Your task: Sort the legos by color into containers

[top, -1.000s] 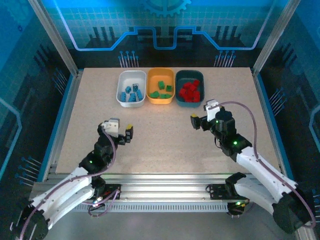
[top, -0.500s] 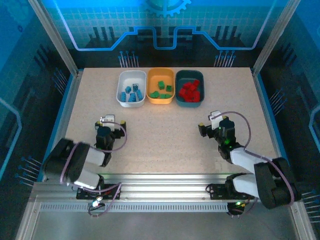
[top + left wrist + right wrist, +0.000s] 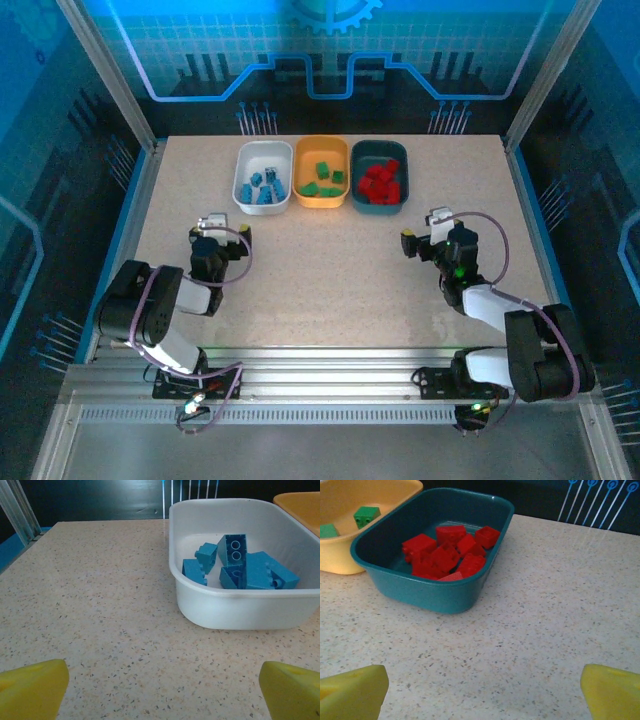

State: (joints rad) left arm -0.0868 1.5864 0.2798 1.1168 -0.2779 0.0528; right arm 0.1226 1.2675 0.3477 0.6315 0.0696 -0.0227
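Legos (image 3: pixel 265 188) all binned up at 12 o'clock: blue in white tray (image 3: pixel 262 144), green in orange-yellow tray (image 3: pixel 310 153), red in dark teal tray (image 3: pixel 365 152). Left gripper (image 3: pixel 160 695) wide open, holding nothing, blues off at 1 o'clock. Right gripper (image 3: pixel 480 692) same deal, reds at 11.

You have open worktop (image 3: pixel 330 270) from the near edge up to the far row. There the white tray (image 3: pixel 262 208), yellow tray (image 3: pixel 322 203) and teal tray (image 3: pixel 378 209) stand side by side, nearly touching; both flanks are free.
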